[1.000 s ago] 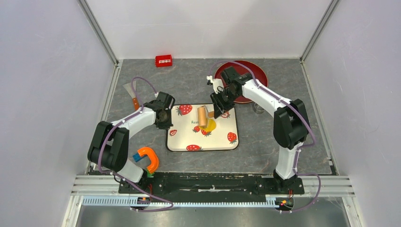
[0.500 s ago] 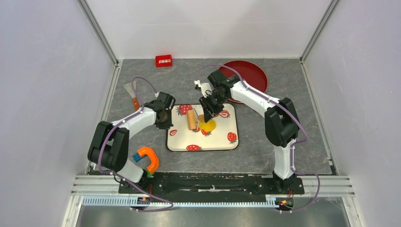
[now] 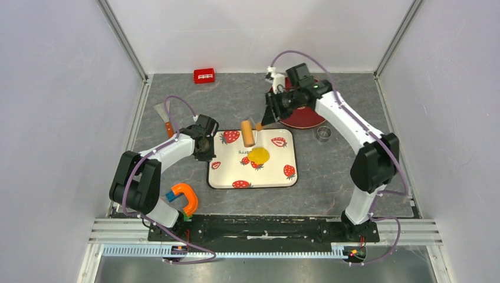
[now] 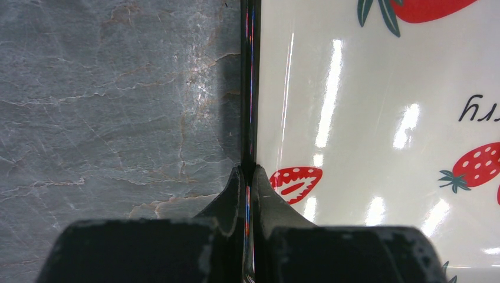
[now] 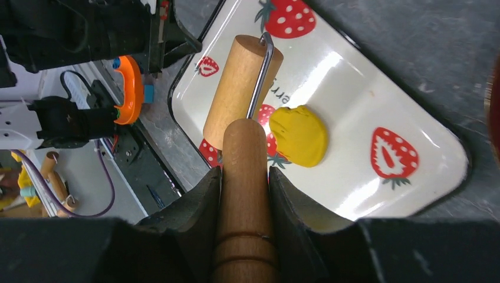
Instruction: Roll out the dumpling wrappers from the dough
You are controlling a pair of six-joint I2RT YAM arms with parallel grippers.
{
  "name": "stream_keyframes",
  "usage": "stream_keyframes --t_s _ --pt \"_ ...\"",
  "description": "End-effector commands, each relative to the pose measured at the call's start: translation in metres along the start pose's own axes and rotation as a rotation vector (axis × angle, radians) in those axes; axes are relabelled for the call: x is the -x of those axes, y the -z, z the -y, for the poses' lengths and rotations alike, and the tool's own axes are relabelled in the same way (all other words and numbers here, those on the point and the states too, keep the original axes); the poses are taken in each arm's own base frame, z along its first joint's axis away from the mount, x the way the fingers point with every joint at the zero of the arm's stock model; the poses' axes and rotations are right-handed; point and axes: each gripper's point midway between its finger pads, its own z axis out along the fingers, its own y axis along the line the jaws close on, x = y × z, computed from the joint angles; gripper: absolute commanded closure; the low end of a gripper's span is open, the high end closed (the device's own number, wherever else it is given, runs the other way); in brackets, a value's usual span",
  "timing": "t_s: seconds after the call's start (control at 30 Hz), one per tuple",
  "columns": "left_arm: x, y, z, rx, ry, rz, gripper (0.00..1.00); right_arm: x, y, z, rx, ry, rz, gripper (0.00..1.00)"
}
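The dough [image 3: 258, 155] is a flat, roundish bright-yellow patch in the middle of the strawberry-print tray [image 3: 277, 171]. No dumpling wrappers are in view. My right gripper [image 3: 261, 122] is shut on the handle of the wooden roller [image 3: 249, 132], which hangs over the tray's far edge, off the dough. From the right wrist, the roller barrel [image 5: 239, 88] sits ahead of the right gripper [image 5: 244, 172], with the dough [image 5: 299, 134] to its right. My left gripper [image 3: 207, 147] is shut on the tray's left rim. The left wrist view shows that left gripper [image 4: 248, 172] pinching the black rim [image 4: 250, 88].
A red plate [image 3: 306, 118] lies behind the tray, partly under my right arm. A metal ring [image 3: 322, 133] sits right of the tray. A red box [image 3: 204, 75] stands at the back, a scraper [image 3: 163, 115] at the left, an orange clamp [image 3: 186, 197] near the left base.
My right arm pushed the roller left across the dough, then drew it back and up toward the far edge. The dough now lies uncovered. The left arm has stayed put.
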Motion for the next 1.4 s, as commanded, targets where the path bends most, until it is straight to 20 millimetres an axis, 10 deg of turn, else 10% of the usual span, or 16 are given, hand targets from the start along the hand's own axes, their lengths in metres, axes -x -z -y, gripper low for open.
stream_keyframes --t_s 0.0,0.33,0.83,1.37 --pt "-0.055 -0.015 0.010 -0.033 -0.007 -0.194 0.98 0.012 0.039 -0.004 0.035 -0.025 0.088 1.00" --pt "-0.058 -0.015 0.008 -0.035 -0.018 -0.200 0.98 -0.026 0.036 0.048 -0.160 -0.003 -0.096 1.00" --pt "-0.057 -0.015 0.009 -0.038 -0.025 -0.199 0.98 -0.032 -0.005 0.066 -0.269 0.046 -0.215 1.00" --pt "-0.053 -0.015 0.007 -0.012 -0.036 -0.198 0.98 -0.123 0.007 0.131 -0.620 0.022 -0.524 1.00"
